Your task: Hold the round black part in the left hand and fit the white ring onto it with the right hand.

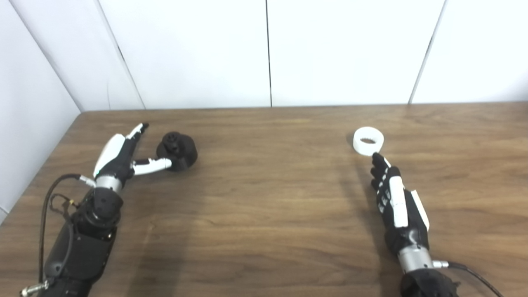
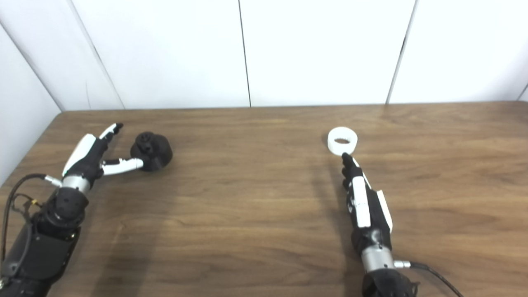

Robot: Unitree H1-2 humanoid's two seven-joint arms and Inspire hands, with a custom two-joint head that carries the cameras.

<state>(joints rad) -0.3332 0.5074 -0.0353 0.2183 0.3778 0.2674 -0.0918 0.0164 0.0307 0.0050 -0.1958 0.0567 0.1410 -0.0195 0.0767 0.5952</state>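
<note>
White ring (image 1: 368, 141) sits flat on the table (image 1: 264, 214), just beyond the fingertips of the right hand (image 1: 395, 202), which lies stretched out with fingers straight and holds nothing. A forward nudge from those fingertips could slide the ring away instead of catching it. Well off to the other side, the left hand (image 1: 121, 159) is spread wide, thumb against the near side of the round black part (image 1: 178, 150), not yet gripping. Closing from there might roll or push the part aside.
</note>
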